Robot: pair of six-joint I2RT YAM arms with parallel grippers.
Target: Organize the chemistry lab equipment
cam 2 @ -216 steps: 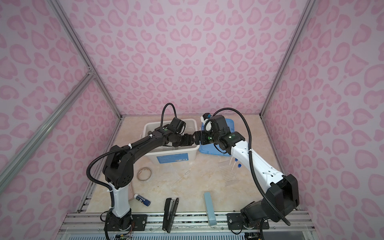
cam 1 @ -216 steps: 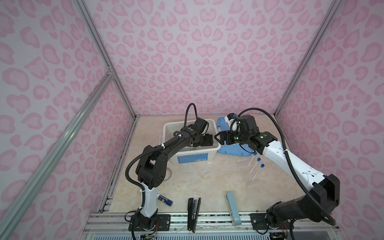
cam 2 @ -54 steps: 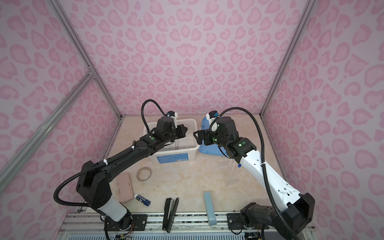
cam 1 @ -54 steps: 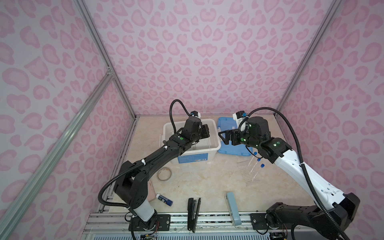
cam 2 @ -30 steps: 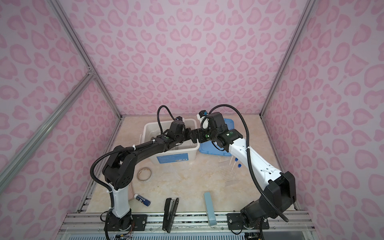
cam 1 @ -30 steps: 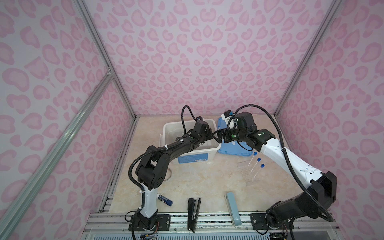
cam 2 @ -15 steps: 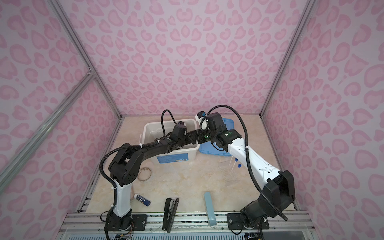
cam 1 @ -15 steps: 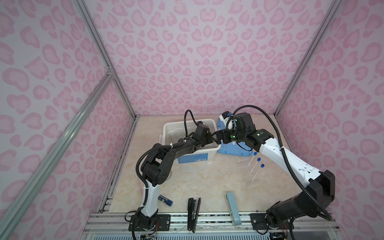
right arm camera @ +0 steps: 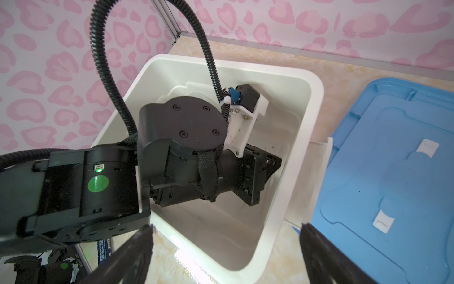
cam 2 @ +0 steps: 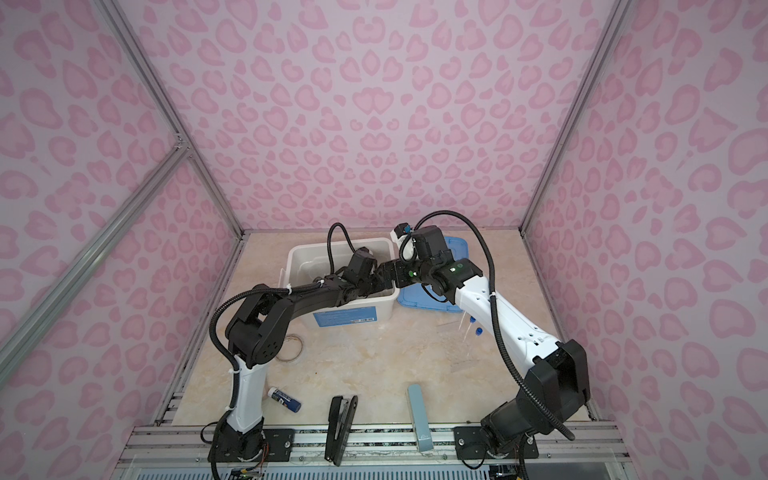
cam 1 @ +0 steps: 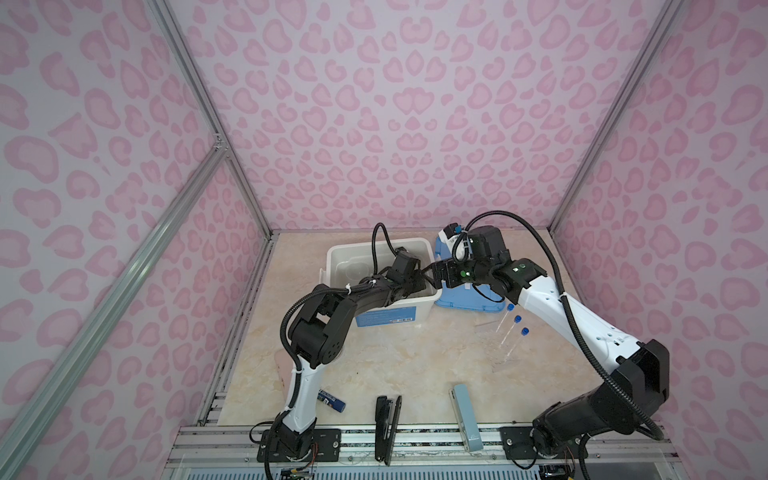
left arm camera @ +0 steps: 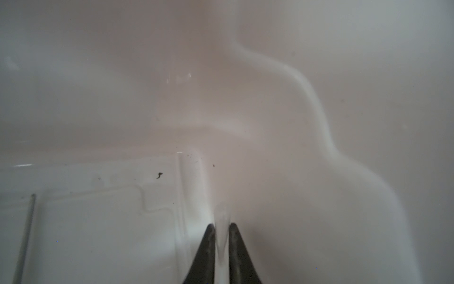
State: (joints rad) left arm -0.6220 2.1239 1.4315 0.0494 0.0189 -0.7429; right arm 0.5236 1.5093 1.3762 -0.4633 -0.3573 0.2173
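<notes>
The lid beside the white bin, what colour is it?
The lid is blue, clearest in the right wrist view.

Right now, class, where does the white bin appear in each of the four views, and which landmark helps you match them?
Top view: the white bin sits just below the picture's middle.
Top view: the bin sits below the middle, slightly left.
Left wrist: its inside wall fills the picture.
Right wrist: centre, open top showing.
Landmark: the blue lid beside it, absent only from the left wrist view.
</notes>
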